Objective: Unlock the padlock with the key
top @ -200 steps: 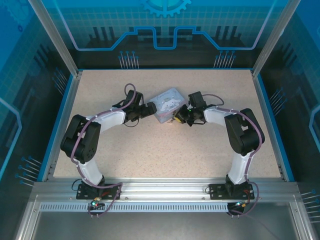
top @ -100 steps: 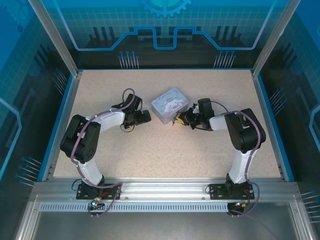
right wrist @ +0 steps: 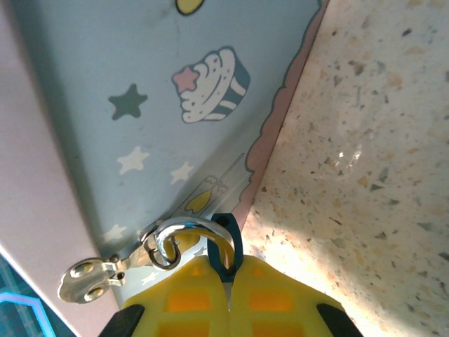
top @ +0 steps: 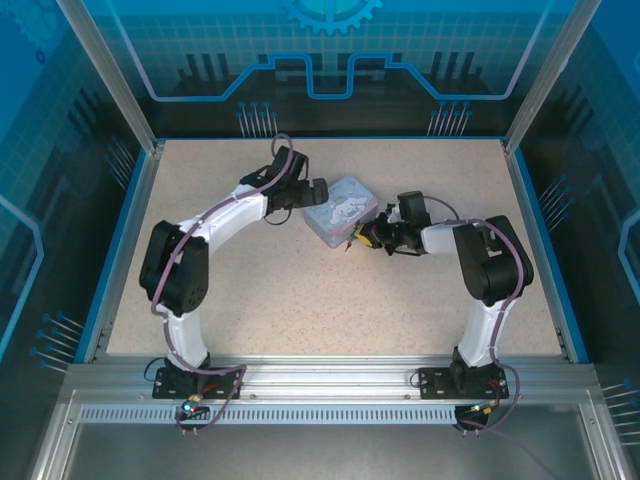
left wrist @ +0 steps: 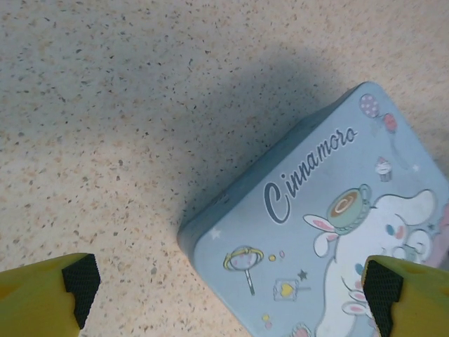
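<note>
Speckled table (top: 300, 300) holds one tin (left wrist: 316, 232); left pincer (left wrist: 231, 282) spread; right pincer (right wrist: 228, 272) pinching one key (right wrist: 231, 242).

A pale blue tin (top: 340, 208) lies at an angle near the middle of the speckled beige surface (top: 300, 300). It is printed with a white long-eared cartoon figure, a lollipop, a cupcake, stars and the script word "Cinnamoro". A pink scalloped border runs along one edge of the tin, with a small silver latch tab (right wrist: 88, 279) beside it. Blue panels (top: 50, 200) in an aluminium frame (top: 320, 385) surround the surface.
</note>
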You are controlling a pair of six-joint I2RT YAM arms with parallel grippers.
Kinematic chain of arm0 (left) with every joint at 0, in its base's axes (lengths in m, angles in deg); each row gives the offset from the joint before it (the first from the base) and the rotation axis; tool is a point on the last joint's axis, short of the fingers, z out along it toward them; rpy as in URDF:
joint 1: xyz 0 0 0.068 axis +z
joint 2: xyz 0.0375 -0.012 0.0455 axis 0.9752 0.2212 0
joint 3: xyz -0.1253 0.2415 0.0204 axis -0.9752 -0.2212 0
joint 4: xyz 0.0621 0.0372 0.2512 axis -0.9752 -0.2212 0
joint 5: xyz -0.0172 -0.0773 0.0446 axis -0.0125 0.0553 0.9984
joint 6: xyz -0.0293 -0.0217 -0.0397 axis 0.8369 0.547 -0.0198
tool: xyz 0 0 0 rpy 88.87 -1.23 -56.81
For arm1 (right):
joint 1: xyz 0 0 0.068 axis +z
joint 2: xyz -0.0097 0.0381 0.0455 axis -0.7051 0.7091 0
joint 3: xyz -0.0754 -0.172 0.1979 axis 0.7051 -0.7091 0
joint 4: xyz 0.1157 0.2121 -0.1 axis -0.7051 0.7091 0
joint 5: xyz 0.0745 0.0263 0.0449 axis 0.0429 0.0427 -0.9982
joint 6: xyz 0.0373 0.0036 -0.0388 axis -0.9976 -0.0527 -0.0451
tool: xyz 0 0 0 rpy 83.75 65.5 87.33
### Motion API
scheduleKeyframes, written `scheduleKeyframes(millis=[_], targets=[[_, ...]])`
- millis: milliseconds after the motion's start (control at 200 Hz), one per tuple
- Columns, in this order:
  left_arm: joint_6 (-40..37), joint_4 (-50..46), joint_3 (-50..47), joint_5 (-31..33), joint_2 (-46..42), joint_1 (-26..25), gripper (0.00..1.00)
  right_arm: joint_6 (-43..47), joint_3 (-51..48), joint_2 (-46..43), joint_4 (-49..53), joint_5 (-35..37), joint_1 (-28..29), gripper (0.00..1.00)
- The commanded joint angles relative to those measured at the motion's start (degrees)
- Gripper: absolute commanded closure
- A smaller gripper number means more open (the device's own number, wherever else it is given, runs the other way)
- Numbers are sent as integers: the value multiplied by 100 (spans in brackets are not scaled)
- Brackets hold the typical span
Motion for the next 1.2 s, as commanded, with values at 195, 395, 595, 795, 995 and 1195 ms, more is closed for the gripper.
scheduleKeyframes(millis=[195,395,595,795,995,1195], targets=[[-890,-879,575,1041,708,-395,1,246,365,-144,586,-134,-105,100],[-1261,-1144,814,1425,979,-600,1,671,734,-249,1766,192,-109,100],[-1313,-1224,853,1414,1122,-636,1,923,1179,-257,3083,675,-76,100],[-1343,-1266,871,1342,1232,-631,2,738,1118,-277,2750,616,-76,100],[-1316,-1286,823,1196,1289,-641,4,26,772,-180,1410,316,-105,100],[-1294,-1306,721,1095,1372,-641,6,-670,414,-115,225,215,-234,100]])
